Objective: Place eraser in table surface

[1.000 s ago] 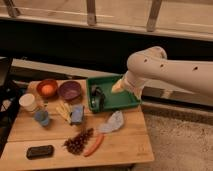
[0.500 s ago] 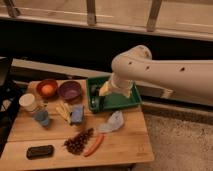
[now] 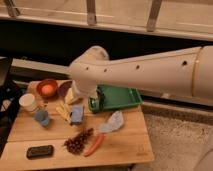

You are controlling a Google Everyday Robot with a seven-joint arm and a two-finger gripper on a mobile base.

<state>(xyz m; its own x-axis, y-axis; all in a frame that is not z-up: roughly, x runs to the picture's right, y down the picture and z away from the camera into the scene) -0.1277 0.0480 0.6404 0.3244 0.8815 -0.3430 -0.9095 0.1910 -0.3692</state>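
The gripper (image 3: 95,103) sits under the pale arm (image 3: 150,70) at the left edge of the green tray (image 3: 122,95), jaws wide apart and holding nothing. A carrot (image 3: 94,145) lies at its 6 o'clock. The eraser (image 3: 40,151) lies flat on the counter (image 3: 125,144), well apart at 8 o'clock.

The white arm (image 3: 150,70) reaches leftward, pincer (image 3: 96,104) hanging below, jaws parted.

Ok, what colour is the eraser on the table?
The eraser is black, camera view; gripper at the left edge of the green tray.
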